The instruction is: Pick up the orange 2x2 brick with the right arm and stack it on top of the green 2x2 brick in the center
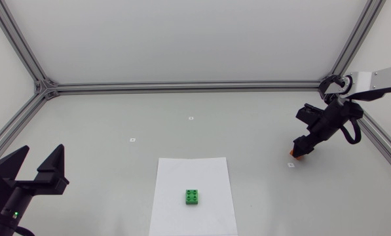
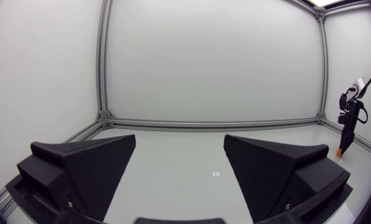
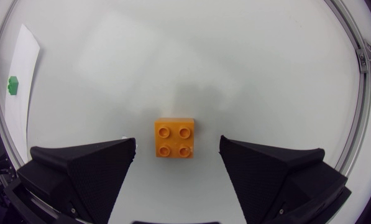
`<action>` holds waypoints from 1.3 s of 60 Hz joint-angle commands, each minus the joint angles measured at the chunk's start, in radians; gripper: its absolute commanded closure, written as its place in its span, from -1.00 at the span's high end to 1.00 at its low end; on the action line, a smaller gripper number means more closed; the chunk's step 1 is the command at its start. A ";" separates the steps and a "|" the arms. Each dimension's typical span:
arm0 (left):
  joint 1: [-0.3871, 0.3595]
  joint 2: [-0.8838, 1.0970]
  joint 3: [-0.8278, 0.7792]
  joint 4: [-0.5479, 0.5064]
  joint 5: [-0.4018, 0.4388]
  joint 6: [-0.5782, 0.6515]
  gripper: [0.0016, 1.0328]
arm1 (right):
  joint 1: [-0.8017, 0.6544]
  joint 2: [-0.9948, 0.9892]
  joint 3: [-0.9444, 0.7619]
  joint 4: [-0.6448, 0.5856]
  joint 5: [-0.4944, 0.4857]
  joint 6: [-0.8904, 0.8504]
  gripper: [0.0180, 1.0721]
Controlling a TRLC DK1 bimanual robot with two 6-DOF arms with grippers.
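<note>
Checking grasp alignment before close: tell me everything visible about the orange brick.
The orange brick is a 2x2 plastic-looking block, four round studs up, flat on the grey table. It sits in the gap between the open fingers of the right gripper, space on both sides, neither touching it. From the head view only one edge shows beneath that gripper.

1 orange brick [image 3: 174,138], 1 green brick [image 1: 192,196] on 1 paper sheet [image 1: 179,174], 3 small markers [image 1: 190,118] off the sheet, 2 grippers: left gripper [image 2: 179,142], right gripper [image 3: 178,142].
</note>
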 commanded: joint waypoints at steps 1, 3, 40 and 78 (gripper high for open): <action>0.005 -0.008 -0.041 -0.014 0.004 0.013 0.92 | -0.003 0.037 0.017 0.007 0.006 -0.030 0.70; 0.005 -0.008 -0.041 -0.014 0.004 0.013 0.92 | -0.001 0.041 0.017 0.010 0.008 -0.031 0.69; 0.005 -0.008 -0.041 -0.015 0.004 0.013 0.92 | 0.002 0.037 0.022 0.017 0.014 -0.045 0.29; 0.005 -0.008 -0.041 -0.015 0.004 0.013 0.92 | 0.027 0.012 -0.018 0.029 0.025 -0.041 -0.38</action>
